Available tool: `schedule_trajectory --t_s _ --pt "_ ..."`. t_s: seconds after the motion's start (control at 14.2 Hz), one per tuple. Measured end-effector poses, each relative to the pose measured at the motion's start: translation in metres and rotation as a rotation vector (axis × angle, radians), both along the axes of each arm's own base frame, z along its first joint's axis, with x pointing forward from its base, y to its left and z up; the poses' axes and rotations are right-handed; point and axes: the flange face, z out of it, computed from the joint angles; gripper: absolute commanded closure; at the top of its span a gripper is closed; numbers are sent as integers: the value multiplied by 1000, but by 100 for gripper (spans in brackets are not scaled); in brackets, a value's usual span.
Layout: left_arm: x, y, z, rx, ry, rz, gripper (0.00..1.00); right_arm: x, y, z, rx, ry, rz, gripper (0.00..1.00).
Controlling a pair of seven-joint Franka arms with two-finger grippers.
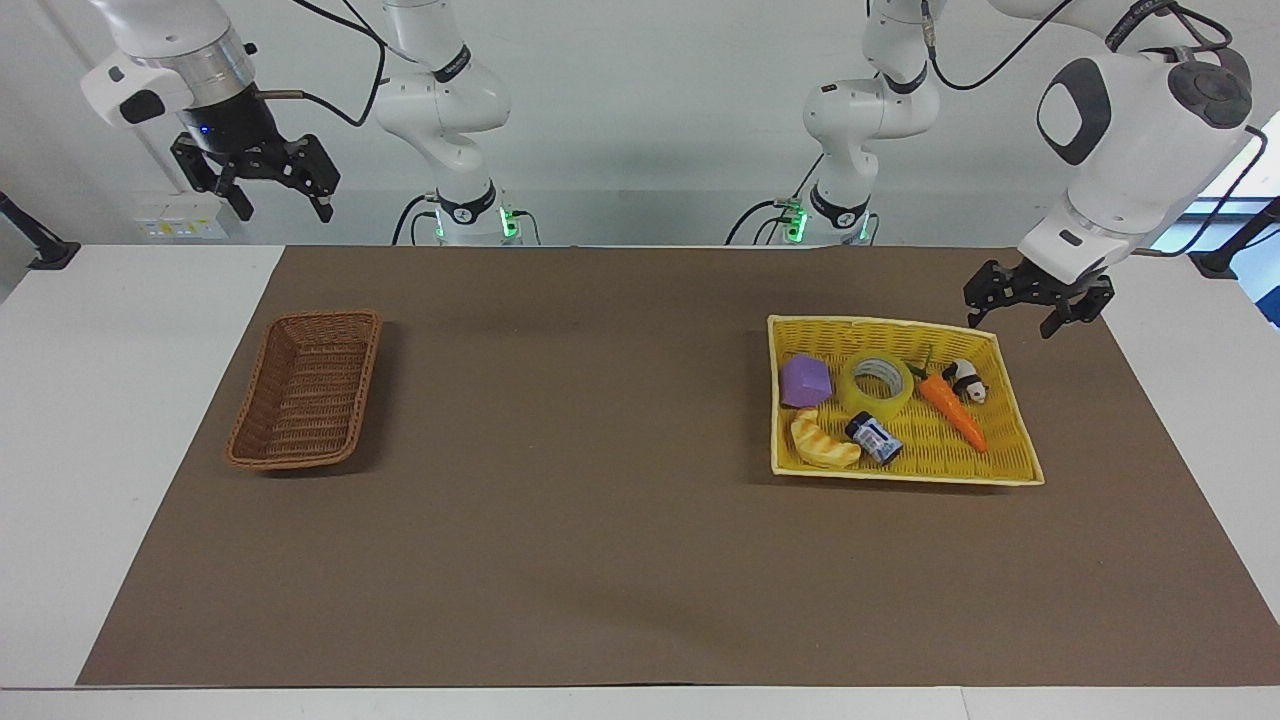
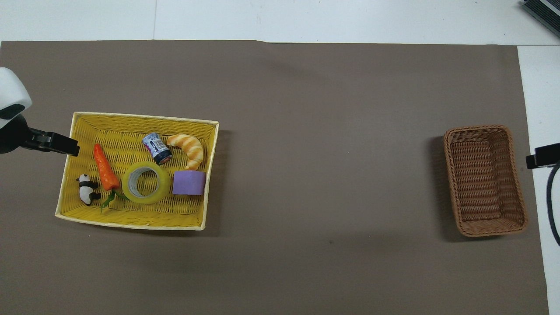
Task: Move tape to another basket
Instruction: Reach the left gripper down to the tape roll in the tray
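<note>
A brown mat fills most of the frame. At right of the facing view sits a yellow tray; at left the brown basket sits alone. In the tray's upper middle lies the tape, between a purple block and a carrot. The left gripper hangs spread and empty over the tray's upper right corner. The right gripper waits at upper left, spread and empty.
</note>
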Motion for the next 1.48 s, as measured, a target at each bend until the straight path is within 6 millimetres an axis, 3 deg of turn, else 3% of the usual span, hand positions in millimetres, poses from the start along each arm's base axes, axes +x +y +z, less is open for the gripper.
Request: schedule_trajectory --t_s 0.56,0.99,1.2,1.48 --pt "-7 -6 -62 -6 29 -189 0 0 0 0 0 0 0 0" --pt "-25 -48 -148 -9 87 -268 0 0 0 0 0 0 0 0" --pt "-33 -47 -179 -12 86 -313 0 -1 0 0 0 0 0 0" --pt "-30 -46 -207 -13 61 -342 0 -1 0 0 1 0 0 0"
